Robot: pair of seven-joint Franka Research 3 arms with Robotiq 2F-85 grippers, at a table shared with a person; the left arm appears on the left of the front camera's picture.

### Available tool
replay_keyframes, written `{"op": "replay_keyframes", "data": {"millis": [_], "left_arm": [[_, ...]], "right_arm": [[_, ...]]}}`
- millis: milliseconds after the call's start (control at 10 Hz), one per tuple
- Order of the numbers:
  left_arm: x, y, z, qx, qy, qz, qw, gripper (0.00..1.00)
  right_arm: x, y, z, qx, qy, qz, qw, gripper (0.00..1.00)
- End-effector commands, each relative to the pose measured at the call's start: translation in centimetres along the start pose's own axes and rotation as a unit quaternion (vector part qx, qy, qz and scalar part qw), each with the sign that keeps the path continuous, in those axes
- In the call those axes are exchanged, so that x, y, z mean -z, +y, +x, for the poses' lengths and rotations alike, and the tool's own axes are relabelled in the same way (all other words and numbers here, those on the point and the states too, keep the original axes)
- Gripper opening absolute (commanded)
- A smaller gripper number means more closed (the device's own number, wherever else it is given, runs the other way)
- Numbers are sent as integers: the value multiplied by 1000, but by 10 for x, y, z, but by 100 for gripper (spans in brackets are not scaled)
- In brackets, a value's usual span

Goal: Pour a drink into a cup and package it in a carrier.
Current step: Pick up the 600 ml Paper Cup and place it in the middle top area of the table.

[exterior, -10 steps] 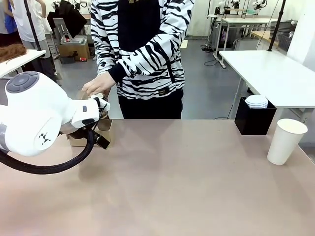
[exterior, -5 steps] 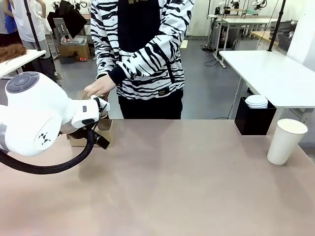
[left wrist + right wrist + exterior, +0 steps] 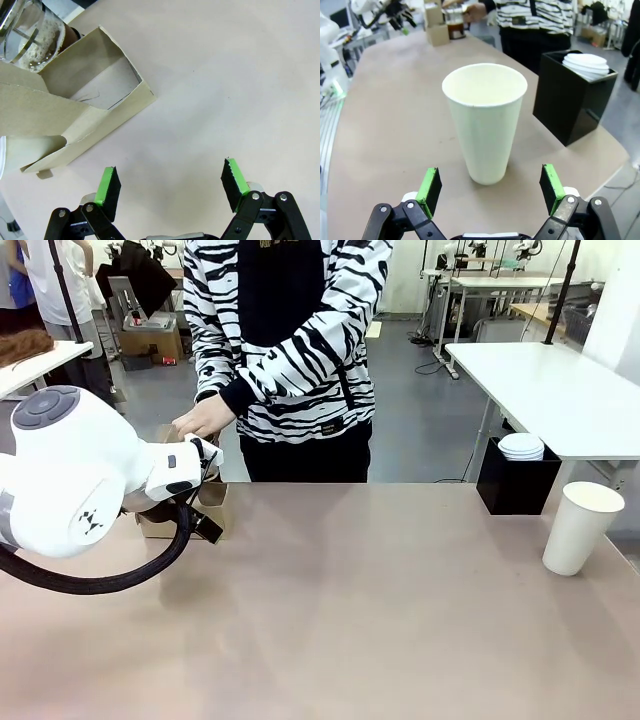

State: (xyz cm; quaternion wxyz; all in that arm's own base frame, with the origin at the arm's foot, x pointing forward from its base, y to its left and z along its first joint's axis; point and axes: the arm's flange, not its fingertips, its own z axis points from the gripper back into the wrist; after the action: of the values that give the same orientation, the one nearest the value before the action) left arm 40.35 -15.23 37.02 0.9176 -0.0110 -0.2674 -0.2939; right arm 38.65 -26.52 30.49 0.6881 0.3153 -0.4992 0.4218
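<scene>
Cardboard carrier lies just beyond the spread left tool; the right tool, also spread, faces a white cup on the surface.

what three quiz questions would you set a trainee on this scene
1. True or false: the right gripper is shut on the paper cup.
2. What does the black box hold? A white lids, B straws, C spoons.
3. Name the thing standing right beside the carrier.
Key: 1 false, its jaws are open and not touching the cup. 2 A. 3 the glass jug.
</scene>
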Motion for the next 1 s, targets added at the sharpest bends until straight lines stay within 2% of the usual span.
{"op": "replay_keyframes", "data": {"millis": [0, 500, 600, 700, 900], "left_arm": [[0, 0, 0, -1, -1, -1, 1000, 100], [0, 0, 0, -1, -1, -1, 1000, 100], [0, 0, 0, -1, -1, -1, 1000, 100], [0, 0, 0, -1, -1, -1, 1000, 100], [0, 0, 0, -1, -1, -1, 1000, 100]], "right_arm": [[7, -13, -6, -5, -38, 17, 999, 100], [48, -20, -22, 17, -84, 63, 994, 100], [44, -17, -13, 17, -72, 42, 996, 100], [48, -11, -21, 31, -63, 66, 995, 100], [50, -13, -21, 30, -66, 64, 995, 100]]}}
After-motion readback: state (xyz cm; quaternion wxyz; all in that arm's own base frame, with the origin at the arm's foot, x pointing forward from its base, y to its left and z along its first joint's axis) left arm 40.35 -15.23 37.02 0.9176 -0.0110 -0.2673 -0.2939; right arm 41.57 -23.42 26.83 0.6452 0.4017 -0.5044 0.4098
